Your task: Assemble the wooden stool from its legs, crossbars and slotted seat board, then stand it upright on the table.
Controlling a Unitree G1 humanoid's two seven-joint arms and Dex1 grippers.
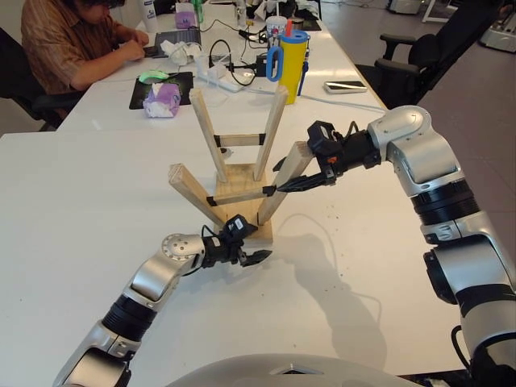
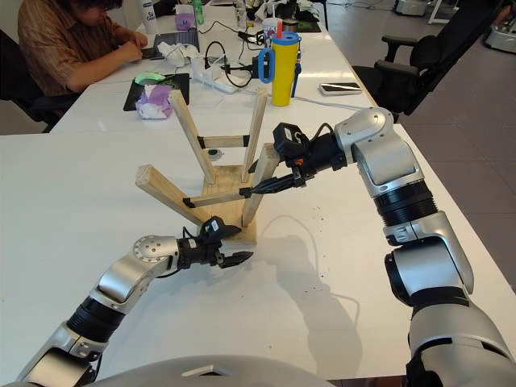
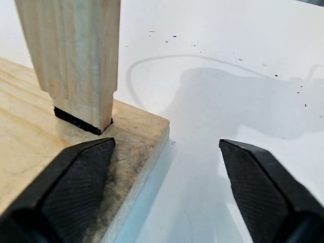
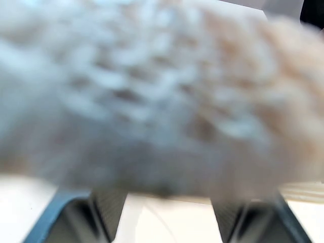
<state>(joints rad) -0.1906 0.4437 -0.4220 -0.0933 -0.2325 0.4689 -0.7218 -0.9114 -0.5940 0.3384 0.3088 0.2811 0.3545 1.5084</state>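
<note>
- While the stool (image 1: pixel 239 173) lies upside down on the smooth white table (image 1: pixel 81 210), its flat seat board (image 1: pixel 264 230) rests face down and 4 square-section legs splay upward from it.
- The wood is pale and unpainted with clear grain, and the board's near edge looks scuffed and greyish in the left wrist view.
- 2 thin crossbars show between the legs: 1 high between the far pair (image 1: pixel 240 139) and 1 lower between the near pair (image 1: pixel 238 196), each with black ends where it meets a leg.
- The near-right leg (image 3: pixel 76 55) stands in its slot close to the board's corner, with a black band around its foot.
- The left gripper (image 1: pixel 258 257) is low at the board's near corner and released: 1 black wedge-shaped finger (image 3: pixel 76 187), its pad cross-hatched, lies over the wood, and the other is over bare table.
- The right gripper (image 1: pixel 280 187) reaches in from the right to the near-right leg, its dark tips at the joint of that leg and the lower crossbar.
- In the right wrist view its 2 fingers stand apart with pale table between them, and blurred wood crosses close to the camera; the near-right leg is held between the fingers.
- Farther back stand a yellow cylindrical bottle (image 1: pixel 292 64) with a blue handle and a crumpled purple packet (image 1: pixel 164 98).
</note>
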